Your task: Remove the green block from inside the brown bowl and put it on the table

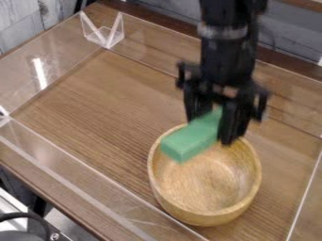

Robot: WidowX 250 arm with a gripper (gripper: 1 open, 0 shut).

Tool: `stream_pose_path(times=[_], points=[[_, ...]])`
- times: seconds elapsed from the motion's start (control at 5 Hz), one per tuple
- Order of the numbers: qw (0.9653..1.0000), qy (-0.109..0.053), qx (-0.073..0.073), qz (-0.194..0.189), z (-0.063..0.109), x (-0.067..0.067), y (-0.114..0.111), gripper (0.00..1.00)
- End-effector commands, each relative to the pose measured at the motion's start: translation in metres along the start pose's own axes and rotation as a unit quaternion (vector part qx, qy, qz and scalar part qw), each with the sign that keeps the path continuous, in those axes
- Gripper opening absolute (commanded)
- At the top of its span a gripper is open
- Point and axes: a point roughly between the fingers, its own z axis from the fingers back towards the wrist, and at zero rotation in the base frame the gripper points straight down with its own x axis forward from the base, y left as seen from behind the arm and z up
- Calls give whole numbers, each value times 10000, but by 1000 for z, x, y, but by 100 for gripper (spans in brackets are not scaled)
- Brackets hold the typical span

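The green block hangs tilted in the air, just above the far left rim of the brown bowl. My gripper points down and is shut on the block's upper right end. The black arm rises from it to the top of the picture. Nothing lies in the bowl, whose pale wooden floor shows. It stands on the table near the front right corner. The image is blurred around the fingers.
Clear plastic walls run along the table's left, front and back edges. A small clear plastic stand sits at the back left. Bare wood lies left of the bowl and behind it.
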Motion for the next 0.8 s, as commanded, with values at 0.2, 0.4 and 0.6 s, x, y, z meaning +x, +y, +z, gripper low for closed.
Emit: stream_pose_path(times=[0.2,0.4,0.6], points=[[9957,-640,131,656,74,-7,38,0],[9964,-640,139,538,54,-19,32,0],[9967,-668,144,449,27,-24,4,0]])
